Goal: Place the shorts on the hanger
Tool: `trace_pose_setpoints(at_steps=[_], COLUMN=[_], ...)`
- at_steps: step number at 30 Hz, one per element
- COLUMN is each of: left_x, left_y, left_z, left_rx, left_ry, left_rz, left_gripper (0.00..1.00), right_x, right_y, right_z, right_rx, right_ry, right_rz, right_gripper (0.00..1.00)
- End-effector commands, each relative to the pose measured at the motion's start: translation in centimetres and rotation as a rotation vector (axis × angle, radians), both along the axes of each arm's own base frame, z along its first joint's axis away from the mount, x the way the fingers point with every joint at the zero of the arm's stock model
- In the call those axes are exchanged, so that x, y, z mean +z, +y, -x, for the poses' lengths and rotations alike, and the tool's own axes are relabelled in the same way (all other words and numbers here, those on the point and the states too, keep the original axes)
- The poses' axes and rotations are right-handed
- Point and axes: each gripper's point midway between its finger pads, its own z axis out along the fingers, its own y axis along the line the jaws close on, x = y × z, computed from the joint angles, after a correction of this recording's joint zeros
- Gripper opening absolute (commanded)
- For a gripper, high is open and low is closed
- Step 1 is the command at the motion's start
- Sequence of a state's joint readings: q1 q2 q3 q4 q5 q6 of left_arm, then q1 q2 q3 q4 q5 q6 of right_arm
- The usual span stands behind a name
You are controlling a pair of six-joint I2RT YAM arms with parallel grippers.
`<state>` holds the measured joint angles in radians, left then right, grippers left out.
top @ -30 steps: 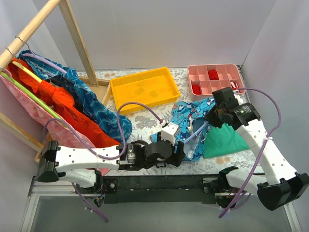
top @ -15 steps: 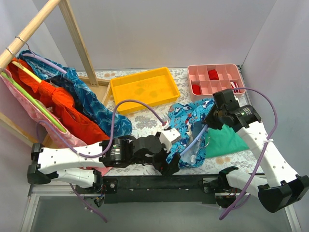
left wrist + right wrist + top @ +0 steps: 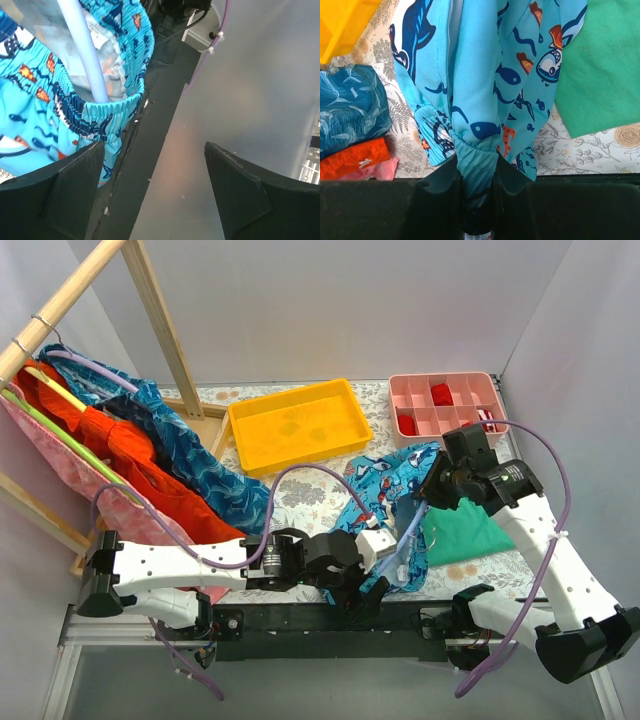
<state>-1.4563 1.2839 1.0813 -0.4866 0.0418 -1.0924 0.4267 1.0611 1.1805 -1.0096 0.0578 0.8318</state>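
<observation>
The fingers (image 3: 437, 192) of the right gripper (image 3: 476, 170) are pinched tight on a gathered fold of the shorts (image 3: 485, 75), which spread out from between them over the table (image 3: 590, 145). The left gripper (image 3: 155, 150) has its fingers (image 3: 65, 195) wide apart with nothing between them. The elastic waistband sits just beside one finger, and the hanger (image 3: 82, 45) runs up past it, one arm poked into the waist opening. I judge the threading begun but not finished: only one arm shows inside, and the shorts do not hang from it yet. The fabric is thin and soft, shirred at the band and printed with fish; the hanger is a smooth, stiff, pale rod. Beyond the right fingers on one side lies a plain green cloth (image 3: 600, 65), on the other a dark blue garment (image 3: 350, 110)
</observation>
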Motion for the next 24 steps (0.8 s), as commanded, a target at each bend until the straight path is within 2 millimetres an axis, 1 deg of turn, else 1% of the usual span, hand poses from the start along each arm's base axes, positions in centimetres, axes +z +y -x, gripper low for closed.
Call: trace_pose_setpoints(at_steps=[1,2,3,5,8,11,15,19,20,21,22,24], left_x=[1.7,1.4,1.1,1.1,1.6,1.3,0.7,0.3,0.3,-0.1,0.0,0.0], left_y=[-2.0,-2.1,-2.1,-2.1,-2.2,-2.2,-2.2,-2.5,-2.5,-2.4,-2.3,-2.4], left_z=[-0.7,-0.9,-1.8,-2.1,-2.6,-2.8,-2.4,-1.3,-0.8,-0.6,-0.4,-0.2], left_rx=[0.003,0.011,0.052,0.064,0.081,0.084,0.057,0.007,-0.017,-0.023,-0.027,-0.032], left_ry=[-0.042,-0.045,-0.073,-0.079,-0.103,-0.115,-0.112,-0.077,-0.059,-0.053,-0.043,-0.032], left_rz=[0.068,0.056,0.041,0.036,0.048,0.037,0.039,0.064,0.068,0.069,0.076,0.088], left_gripper=[0.8,0.79,0.79,0.78,0.76,0.75,0.74,0.72,0.71,0.7,0.69,0.63], right_x=[2.0,2.0,2.3,2.3,2.6,2.8,3.1,3.5,3.7,3.8,4.1,4.3], right_y=[1.0,1.0,1.5,1.5,1.8,2.0,2.5,2.8,2.9,2.9,3.0,3.2], right_z=[0.1,0.1,0.4,0.6,0.8,0.9,1.1,1.2,1.2,1.2,1.2,1.3], right_rx=[0.043,0.042,0.064,0.068,0.078,0.088,0.103,0.113,0.114,0.118,0.122,0.127], right_ry=[-0.069,-0.071,-0.067,-0.066,-0.073,-0.072,-0.069,-0.075,-0.077,-0.077,-0.082,-0.084], right_rz=[-0.071,-0.071,-0.096,-0.101,-0.12,-0.137,-0.163,-0.183,-0.185,-0.19,-0.196,-0.207], right_gripper=[0.01,0.01,0.01,0.01,0.01,0.01,0.01,0.01,0.01,0.01,0.01,0.01])
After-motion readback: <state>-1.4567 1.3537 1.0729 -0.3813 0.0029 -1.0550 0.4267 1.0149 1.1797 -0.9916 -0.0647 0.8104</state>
